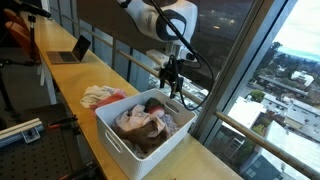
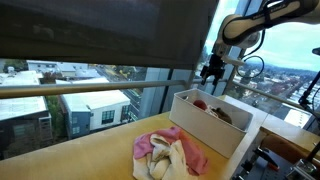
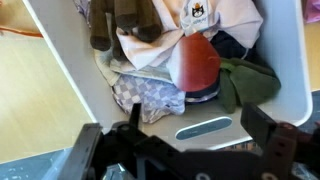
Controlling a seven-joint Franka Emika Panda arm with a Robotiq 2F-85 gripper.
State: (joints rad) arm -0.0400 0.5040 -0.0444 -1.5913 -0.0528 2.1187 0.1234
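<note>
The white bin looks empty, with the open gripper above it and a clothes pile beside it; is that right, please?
Not quite: the white bin is full of clothes, as the wrist view shows. The open gripper is above it and the clothes pile lies beside it.

Legible text: none showing. A small dark emblem (image 3: 198, 12) is sitting on a white cloth (image 3: 232, 18) in the bin (image 3: 75, 70) (wrist view only), appearing too blurred to read.
</note>
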